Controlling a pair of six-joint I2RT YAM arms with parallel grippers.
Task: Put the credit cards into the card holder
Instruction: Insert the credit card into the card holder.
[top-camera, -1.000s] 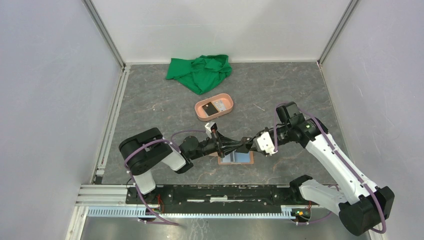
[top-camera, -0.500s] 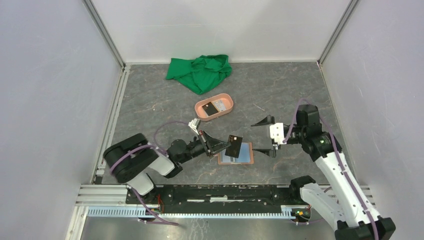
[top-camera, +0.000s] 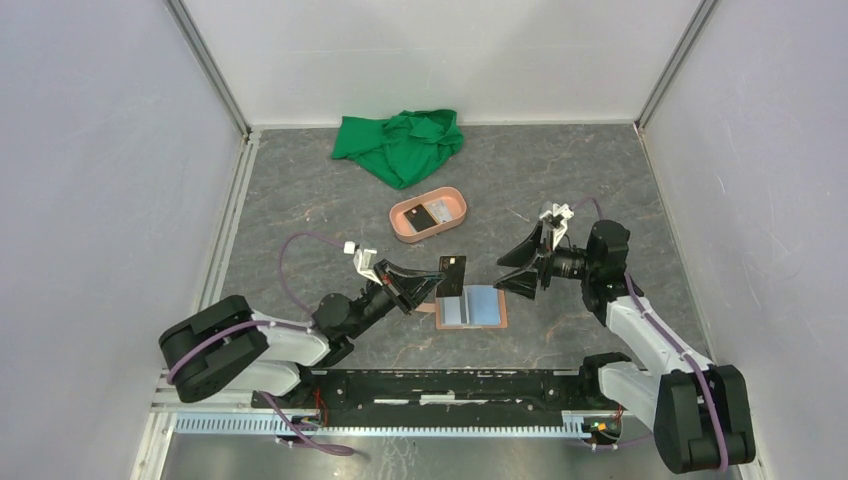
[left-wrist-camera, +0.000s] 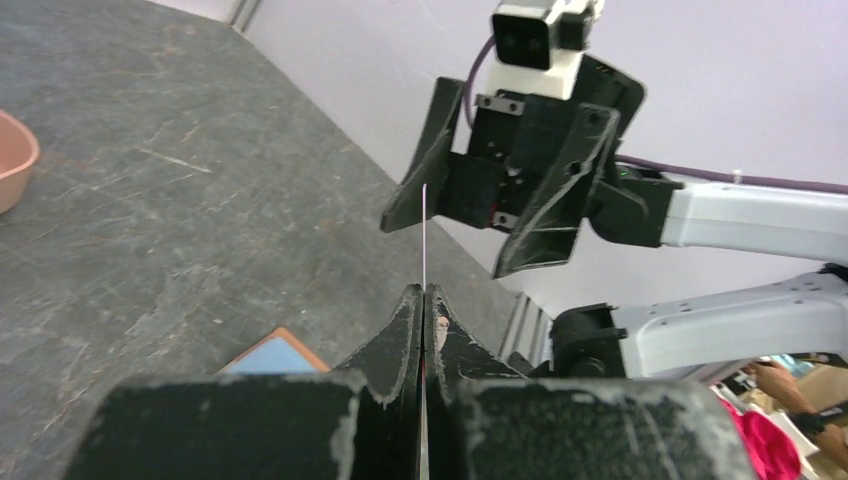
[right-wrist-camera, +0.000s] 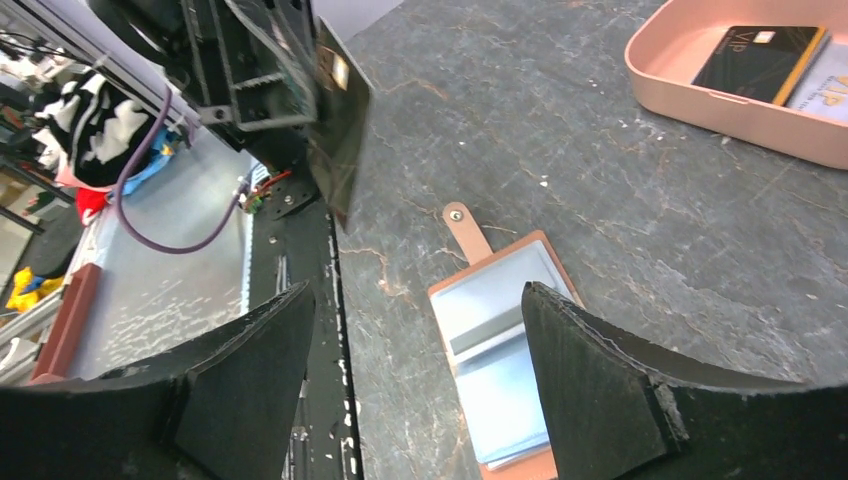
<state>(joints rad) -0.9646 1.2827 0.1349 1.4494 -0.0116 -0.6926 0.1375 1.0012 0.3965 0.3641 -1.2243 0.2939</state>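
Pinched dark card (top-camera: 453, 277) in closed left fingers (left-wrist-camera: 395, 340) near wallet (top-camera: 472, 307); held right fingers (right-wrist-camera: 600, 380) spread, empty; read "VIP" on black card (right-wrist-camera: 762, 62) in tray (right-wrist-camera: 700, 95)

Green cloth (top-camera: 400, 145) — pink tray (top-camera: 453, 206)

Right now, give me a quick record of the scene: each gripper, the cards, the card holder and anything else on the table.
left gripper: shut on dark card, raised above the table
right gripper: open, empty
card holder: lying open on the table near both grippers
pink tray: holds a black card
green cloth: bunched at the far edge
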